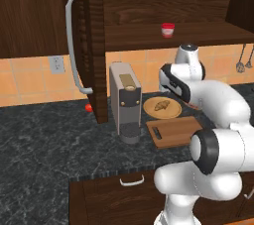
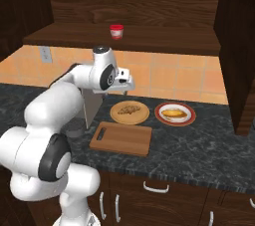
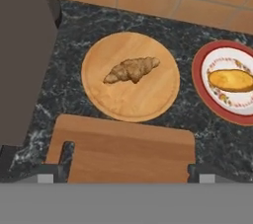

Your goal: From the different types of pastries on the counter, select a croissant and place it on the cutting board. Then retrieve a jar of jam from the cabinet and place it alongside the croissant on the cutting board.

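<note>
Two finger tips of the hand (image 3: 123, 176) stand wide apart, nothing between them, above the cutting board (image 3: 128, 151). Board flat on the dark surface (image 2: 199, 145), slot toward the grey machine (image 1: 125, 100). Just beyond it, the croissant (image 3: 131, 69) lies on a round wooden plate (image 3: 148, 102). Beside that, a yellow bun (image 3: 231, 80) on a red-rimmed plate (image 3: 197, 70). Farthest, jar of jam (image 2: 116, 31) upright on the cabinet shelf (image 2: 164, 38).

1. Cabinet (image 1: 94, 45) door hangs open, its grey bar handle (image 1: 74, 40) facing us.
2. Jar of jam (image 1: 167, 29) sits on the shelf inside.
3. Croissant (image 1: 160, 104) lies on a round wooden plate (image 1: 173, 111).
4. Cutting board (image 1: 176, 131) is bare, just beside a coffee machine (image 1: 125, 101).
5. The white arm (image 1: 208, 95) rises over the counter (image 1: 49, 140).
</note>
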